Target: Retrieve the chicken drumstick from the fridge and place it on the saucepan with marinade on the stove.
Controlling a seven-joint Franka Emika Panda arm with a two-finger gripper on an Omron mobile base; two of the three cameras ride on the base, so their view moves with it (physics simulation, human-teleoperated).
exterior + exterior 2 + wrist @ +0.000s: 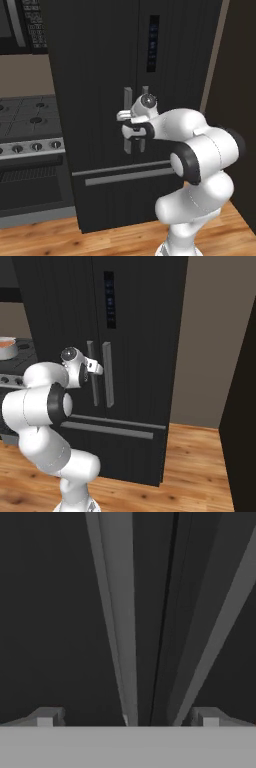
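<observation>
The black fridge (95, 75) (145, 326) stands with both doors shut, so the chicken drumstick is hidden. My gripper (126, 119) (98, 370) (127, 718) is open right at the left door's grey vertical handle (128, 102) (93, 381) (119, 612). In the hand view that handle runs up between my two spread fingertips (47, 717), with the right door's handle (225, 622) off to the side. The saucepan with marinade (6, 347) sits on the stove (30, 120) at the far left, showing orange-red liquid.
A black microwave (20, 25) hangs above the stove, whose knobs (36, 146) line its front edge. A dark cabinet side (242, 406) rises at the right. Wooden floor (195, 466) lies open in front of the fridge.
</observation>
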